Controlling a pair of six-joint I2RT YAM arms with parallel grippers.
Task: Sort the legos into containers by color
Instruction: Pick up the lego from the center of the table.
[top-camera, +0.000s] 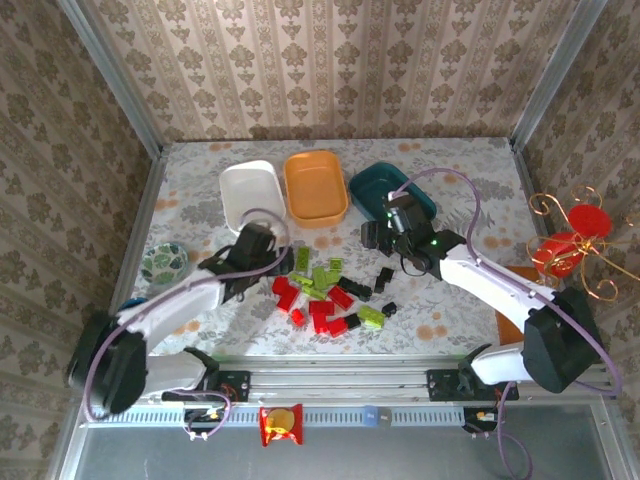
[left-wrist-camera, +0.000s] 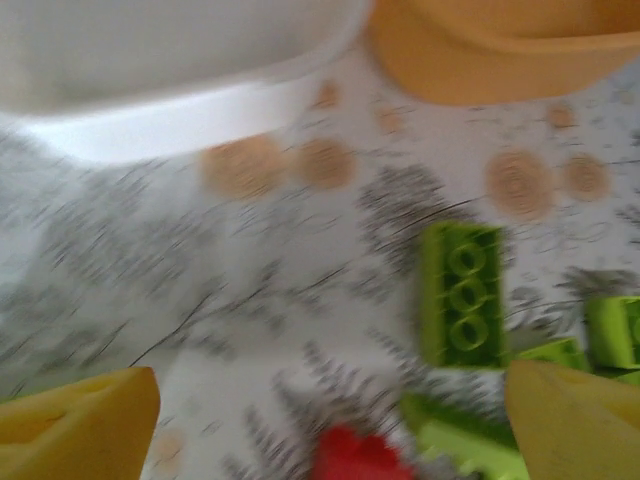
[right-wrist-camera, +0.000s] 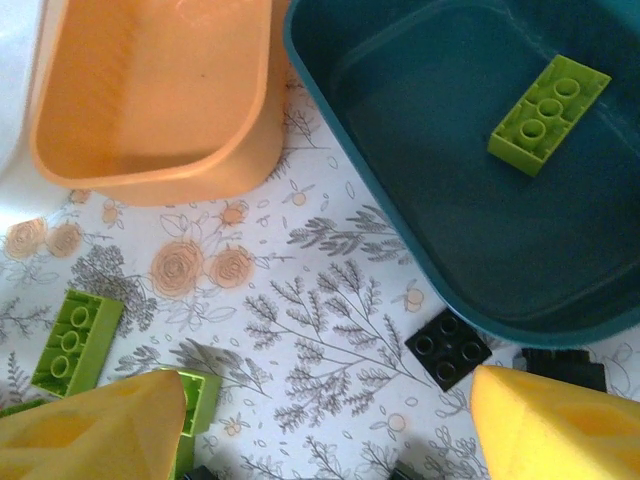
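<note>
The table (top-camera: 470, 170), under a cloth printed with grey sprigs and peach flowers, carries three smooth, round-cornered plastic containers along its far side: the white tray (top-camera: 250, 192) at 11 o'clock, the orange tray (top-camera: 315, 186) at 12, and the dark teal tray (top-camera: 390, 190) at 1, which holds one lime green brick (right-wrist-camera: 548, 113) lying flat. At the orange tray's 6 o'clock lies a loose heap of studded legos (top-camera: 325, 295) in red, lime and black, with a patterned bowl (top-camera: 164, 262) off at 9 o'clock. The left gripper (left-wrist-camera: 325, 425) hangs at the heap's 10 o'clock edge and the right gripper (right-wrist-camera: 325, 430) at its 1 o'clock, both with yellow fingers spread and gripping nothing, and a small black brick (right-wrist-camera: 448, 347) sits just beside the teal rim.
</note>
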